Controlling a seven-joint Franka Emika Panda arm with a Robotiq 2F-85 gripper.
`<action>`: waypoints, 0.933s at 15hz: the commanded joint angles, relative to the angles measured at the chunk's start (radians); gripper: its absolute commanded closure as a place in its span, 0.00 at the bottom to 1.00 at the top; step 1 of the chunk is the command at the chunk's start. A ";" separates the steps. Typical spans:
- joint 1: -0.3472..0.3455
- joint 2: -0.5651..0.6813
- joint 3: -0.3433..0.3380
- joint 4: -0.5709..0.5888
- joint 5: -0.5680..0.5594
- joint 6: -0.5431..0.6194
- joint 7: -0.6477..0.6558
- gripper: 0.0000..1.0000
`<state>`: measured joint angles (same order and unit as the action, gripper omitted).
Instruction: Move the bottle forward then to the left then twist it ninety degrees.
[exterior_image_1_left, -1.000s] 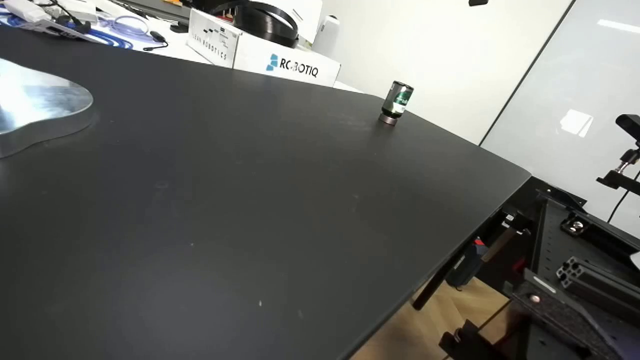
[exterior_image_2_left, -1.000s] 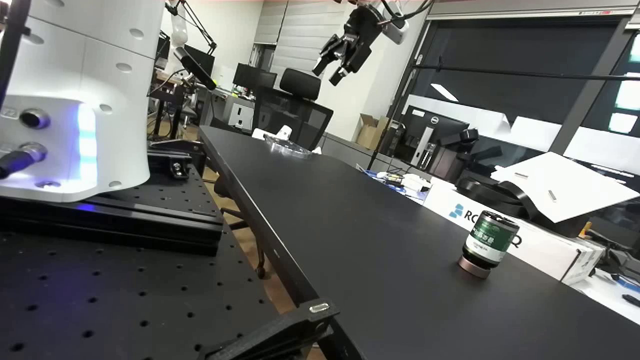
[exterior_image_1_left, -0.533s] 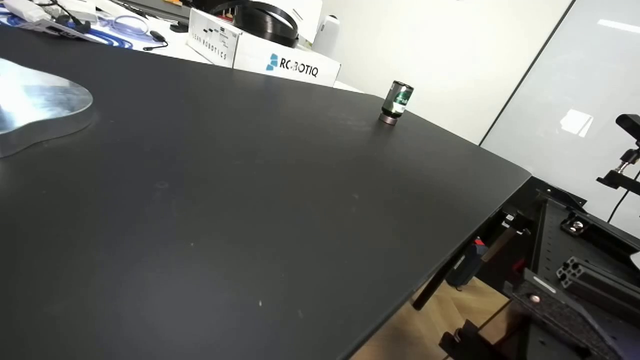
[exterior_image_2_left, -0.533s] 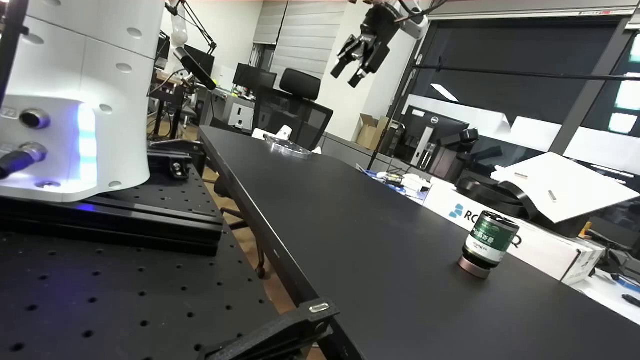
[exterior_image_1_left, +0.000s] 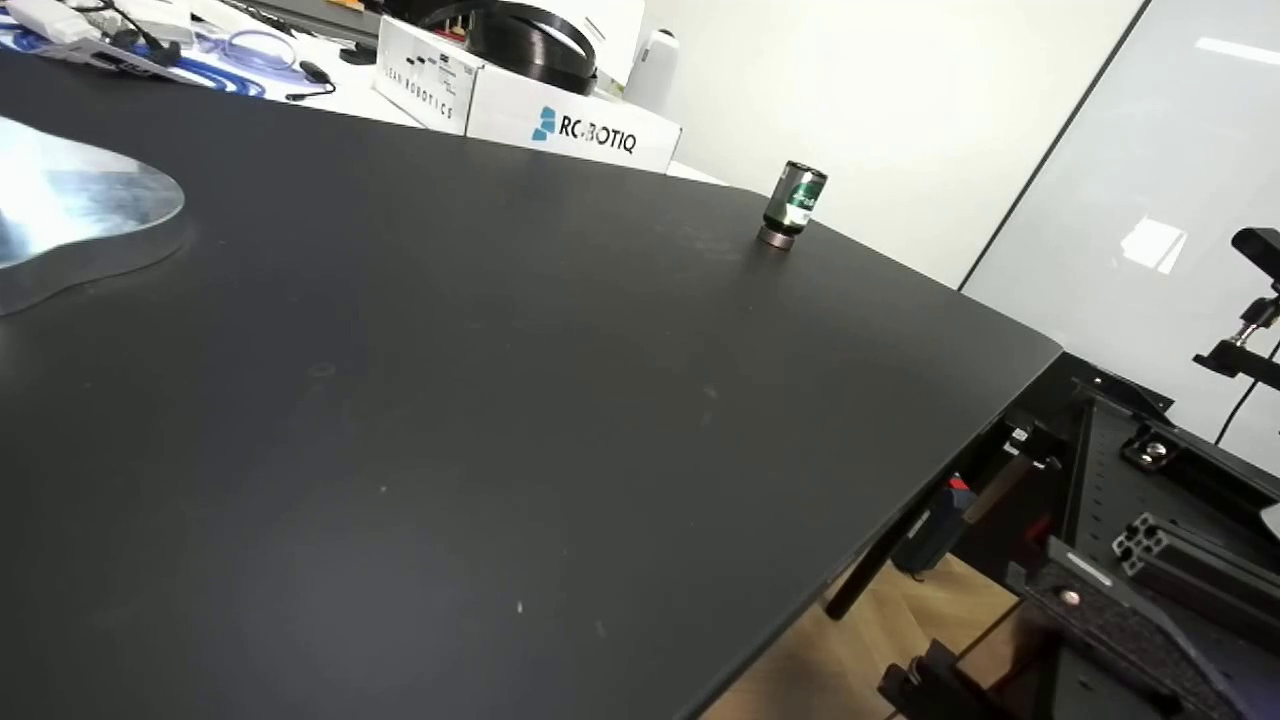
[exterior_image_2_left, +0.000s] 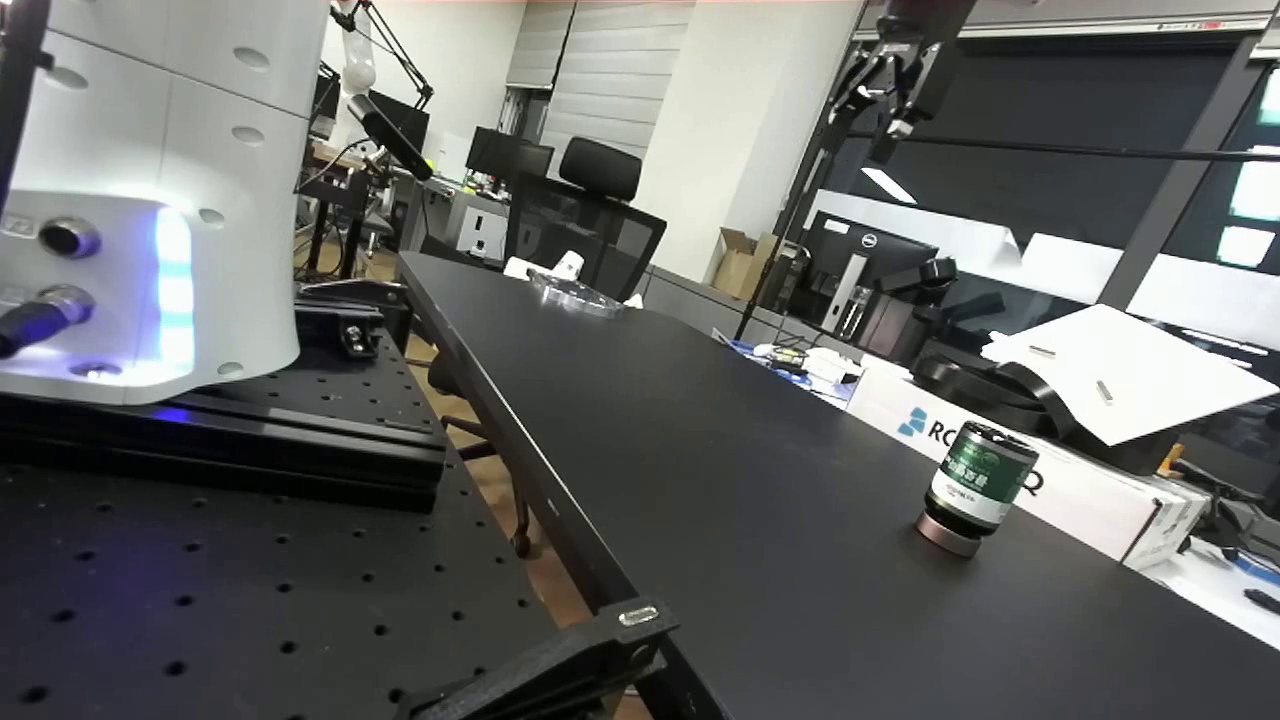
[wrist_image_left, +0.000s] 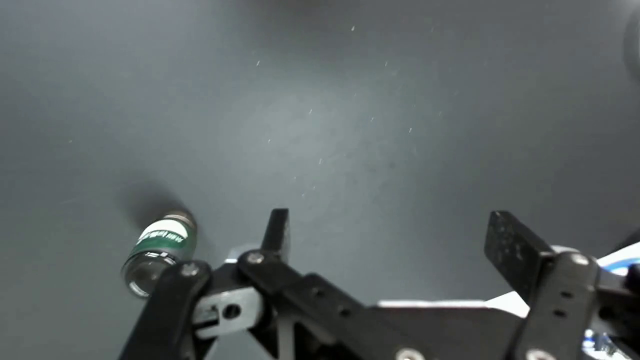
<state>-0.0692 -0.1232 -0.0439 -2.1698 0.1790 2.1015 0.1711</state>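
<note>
The bottle is dark green with a pale label band. It stands on its greyish cap end on the black table, in both exterior views (exterior_image_1_left: 796, 203) (exterior_image_2_left: 974, 482). In the wrist view the bottle (wrist_image_left: 162, 245) lies to the lower left, outside the jaws and beside the left finger. My gripper (exterior_image_2_left: 862, 128) is high above the table, up and to the left of the bottle in an exterior view. In the wrist view the gripper (wrist_image_left: 389, 214) has its fingers wide apart with only table between them. The gripper is out of view in the remaining exterior view.
A white Robotiq box (exterior_image_1_left: 575, 125) with black items on top stands behind the table (exterior_image_2_left: 720, 480). A shiny metal plate (exterior_image_1_left: 90, 200) lies on the table. Cables and small items (exterior_image_1_left: 250, 55) lie past the table's back edge. The white robot base (exterior_image_2_left: 180, 200) stands beside the table.
My gripper has moved to the right in an exterior view, closer above the bottle's side of the table. The bottle has not moved.
</note>
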 joint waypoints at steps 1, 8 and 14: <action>-0.052 0.060 -0.048 0.094 -0.041 0.073 0.081 0.00; -0.127 0.249 -0.137 0.271 -0.126 0.102 0.201 0.00; -0.141 0.336 -0.177 0.307 -0.100 0.093 0.149 0.00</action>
<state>-0.2124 0.2124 -0.2177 -1.8662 0.0781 2.1985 0.3224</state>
